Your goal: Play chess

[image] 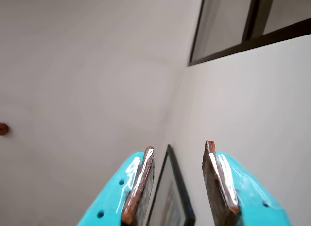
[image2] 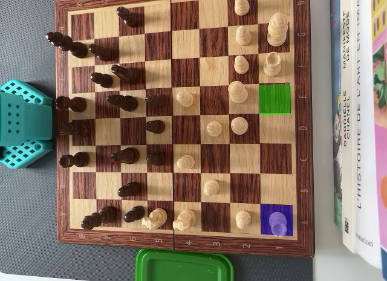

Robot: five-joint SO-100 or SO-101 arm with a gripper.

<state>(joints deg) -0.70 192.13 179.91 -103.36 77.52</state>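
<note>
The wooden chessboard (image2: pixel 305 112) fills the overhead view. Dark pieces (image2: pixel 124 101) crowd its left half and light pieces (image2: pixel 237 92) its right half. One square is tinted green (image2: pixel 274 98) and stands empty. Another square is tinted purple (image2: pixel 287 228) and holds a light piece (image2: pixel 277 223). The teal arm (image2: pixel 24 121) sits at the board's left edge. In the wrist view my gripper (image: pixel 179 147) points up at a wall corner. It is open, with nothing between its brown-padded fingers (image: pixel 141 184).
A green lidded box (image2: pixel 184 266) lies at the board's bottom edge. Books (image2: pixel 357 112) lie along its right side. The wrist view shows a dark picture frame (image: pixel 177 192), a window frame (image: pixel 243 43) and pale walls.
</note>
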